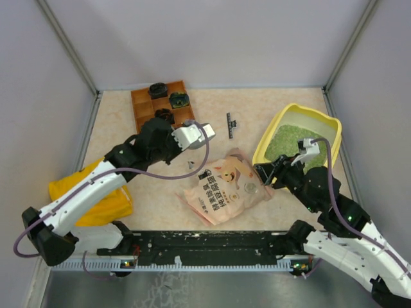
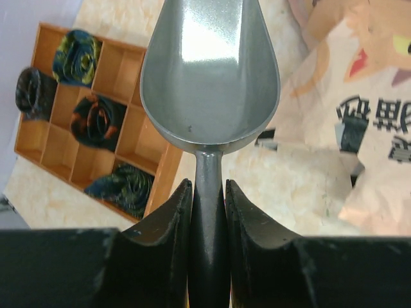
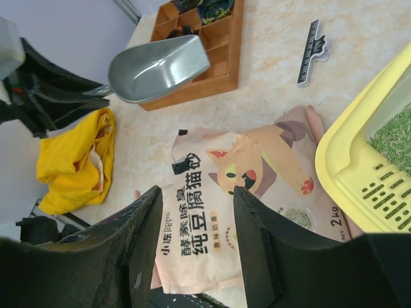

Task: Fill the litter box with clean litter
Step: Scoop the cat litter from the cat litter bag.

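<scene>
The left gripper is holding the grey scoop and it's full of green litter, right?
Not quite. The left gripper does hold the grey scoop, but the scoop is empty: the left wrist view shows its bare, shiny bowl. The green litter lies in the yellow litter box.

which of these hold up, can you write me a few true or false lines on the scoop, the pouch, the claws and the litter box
1. The left claw grips the grey scoop by its handle. True.
2. The scoop's bowl is full of green granules. False: the bowl is empty.
3. The litter box already has green litter in it. True.
4. The right claw is shut on the pink pouch. False: its jaws are open above the pouch, holding nothing.
5. The wooden tray lies to the right of the litter box. False: it lies at the far left of the table.
</scene>
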`<state>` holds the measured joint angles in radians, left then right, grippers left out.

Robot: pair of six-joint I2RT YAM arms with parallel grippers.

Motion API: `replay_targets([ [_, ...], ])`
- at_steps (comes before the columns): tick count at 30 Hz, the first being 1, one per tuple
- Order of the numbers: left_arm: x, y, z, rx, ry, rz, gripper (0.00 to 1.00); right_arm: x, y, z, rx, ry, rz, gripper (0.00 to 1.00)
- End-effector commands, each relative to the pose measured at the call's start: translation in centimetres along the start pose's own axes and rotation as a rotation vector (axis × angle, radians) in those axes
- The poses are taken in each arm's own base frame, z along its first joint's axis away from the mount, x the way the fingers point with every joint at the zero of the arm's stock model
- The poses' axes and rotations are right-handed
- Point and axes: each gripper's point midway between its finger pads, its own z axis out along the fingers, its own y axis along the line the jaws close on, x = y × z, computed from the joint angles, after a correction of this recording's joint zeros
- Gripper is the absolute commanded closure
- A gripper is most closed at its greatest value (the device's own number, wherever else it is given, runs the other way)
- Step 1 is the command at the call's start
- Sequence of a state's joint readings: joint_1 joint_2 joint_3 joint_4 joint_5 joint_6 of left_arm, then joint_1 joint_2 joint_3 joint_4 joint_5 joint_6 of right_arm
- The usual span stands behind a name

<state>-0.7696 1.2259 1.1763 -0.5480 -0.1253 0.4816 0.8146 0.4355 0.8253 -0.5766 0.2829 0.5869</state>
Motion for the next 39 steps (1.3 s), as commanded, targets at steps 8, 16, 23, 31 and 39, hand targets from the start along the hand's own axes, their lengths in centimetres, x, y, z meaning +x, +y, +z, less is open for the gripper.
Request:
replay_targets([
  [8, 6.1, -1.8, -8.7, 0.107, 0.139, 0.010, 1.00, 2.2, 0.5, 2.1, -0.010, 0.088, 0.004, 0.52],
  [16, 8.9, -3.7, -10.3, 0.195, 0.201, 0.057, 1.00, 3.2, 1.2, 2.9, -0.032, 0.119, 0.036, 0.52],
  [23, 10.0, -4.4, -10.3, 0.238, 0.246, 0.083, 1.00, 3.1, 1.1, 2.9, -0.030, 0.117, 0.032, 0.52],
  [31, 9.4, -5.4, -9.0, 0.283, 0.199, 0.091, 1.00, 3.4, 0.9, 2.8, -0.029, 0.117, 0.028, 0.52],
  [39, 9.8, -5.9, -5.9, 0.297, 0.208, 0.113, 1.00, 3.3, 1.1, 2.8, -0.039, 0.115, 0.029, 0.52],
])
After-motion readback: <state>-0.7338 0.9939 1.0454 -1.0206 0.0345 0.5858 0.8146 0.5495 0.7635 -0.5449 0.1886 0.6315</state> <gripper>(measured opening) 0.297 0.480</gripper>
